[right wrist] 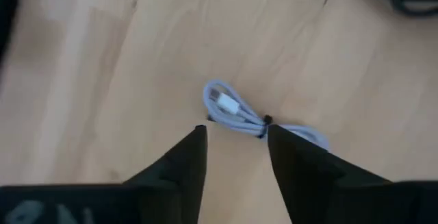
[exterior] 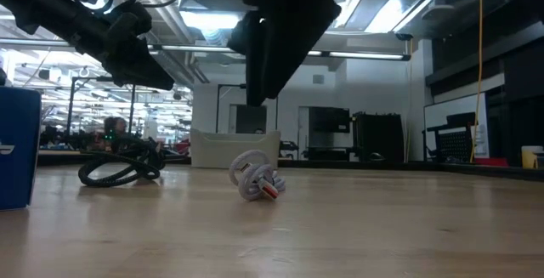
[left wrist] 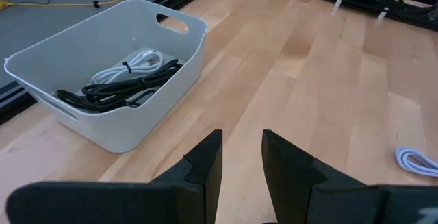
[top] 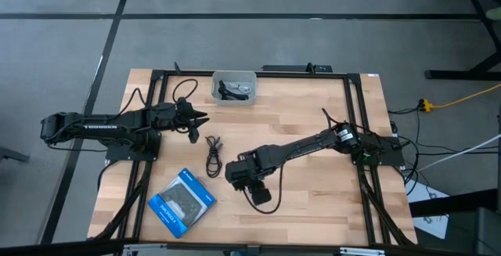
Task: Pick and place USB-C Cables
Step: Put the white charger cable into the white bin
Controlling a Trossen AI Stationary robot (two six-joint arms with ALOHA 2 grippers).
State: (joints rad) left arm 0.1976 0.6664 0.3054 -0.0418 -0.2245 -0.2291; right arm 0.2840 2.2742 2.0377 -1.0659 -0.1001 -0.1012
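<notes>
A pale grey USB-C cable bundle (right wrist: 238,116) lies on the wooden table, also seen as a small coil (exterior: 255,178) in the low view. My right gripper (right wrist: 236,132) hangs open above it, fingers pointing down, clear of it (exterior: 257,91). A black cable bundle (top: 213,154) (exterior: 119,170) lies on the table nearer the left arm. The white bin (left wrist: 113,66) holds black cables (left wrist: 120,90) and a pale one (left wrist: 140,63). My left gripper (left wrist: 243,140) is open in the air between bin and black bundle (top: 196,120).
A flat blue-and-black packet (top: 182,202) lies near the table's near left corner. The bin (top: 234,86) stands at the far edge. A black frame (top: 356,123) runs round the tabletop. Bare wood lies on the near and far sides of the right arm.
</notes>
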